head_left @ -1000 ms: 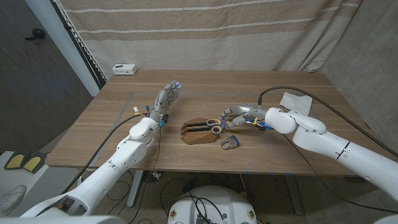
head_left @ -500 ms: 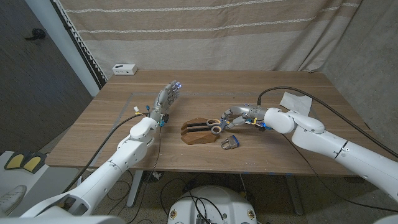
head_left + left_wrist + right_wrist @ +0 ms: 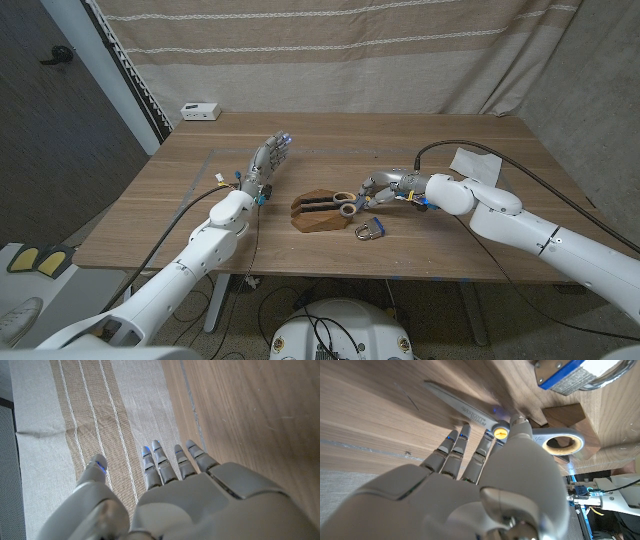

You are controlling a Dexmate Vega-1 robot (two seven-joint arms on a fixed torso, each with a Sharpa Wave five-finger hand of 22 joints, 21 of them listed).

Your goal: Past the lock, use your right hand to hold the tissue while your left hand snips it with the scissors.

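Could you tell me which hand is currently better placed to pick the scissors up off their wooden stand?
The right hand. Its fingertips are already at the scissors on the wooden stand, next to the handle loops. The left hand is raised, open and empty, well clear of the stand, though the task assigns it the scissors.

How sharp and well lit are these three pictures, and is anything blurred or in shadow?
Head view: even, soft light, sharp across the table, faint shadow under the scissors and lock. Left wrist view: the left robot hand is soft up close, the curtain and wood crisper. Right wrist view: the right robot hand is blurred and dim, the scissor blade sharp, casting a dark shadow on the wood.
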